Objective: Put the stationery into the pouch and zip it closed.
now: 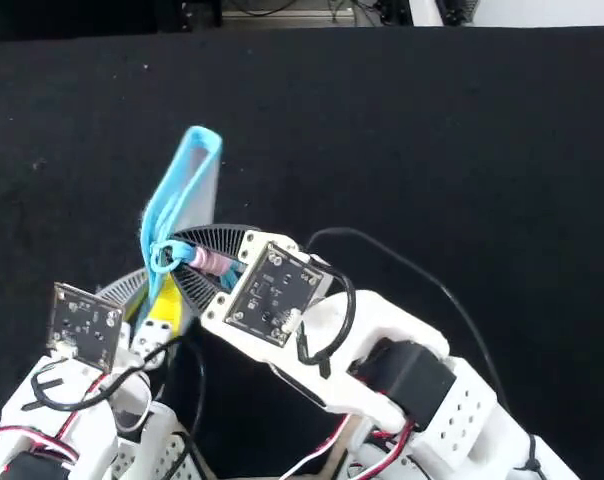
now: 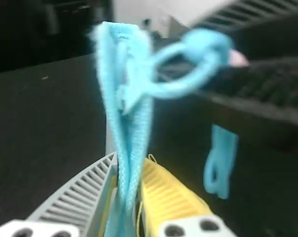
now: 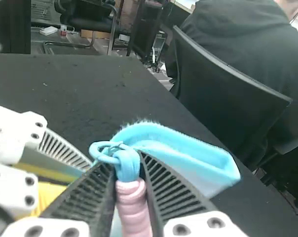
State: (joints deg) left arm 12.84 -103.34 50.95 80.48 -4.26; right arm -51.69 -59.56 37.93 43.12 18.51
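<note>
Above the black desk (image 1: 432, 150), the light-blue pouch (image 1: 187, 185) is standing edge-on, its contents hidden. The left tool (image 2: 127, 165) is pinching the pouch's lower edge, while the right tool (image 3: 125, 160) is clamping the pink zipper pull (image 3: 130, 197) beside its blue cord (image 3: 108, 149).

Soft, even light from above in the high view, matte black table (image 1: 432, 130) swallowing it, white arms (image 1: 402, 340) the brightest surfaces, left wrist view dim with a bright patch of room behind the pale blue pouch (image 2: 122, 98), right wrist view brighter overall.
</note>
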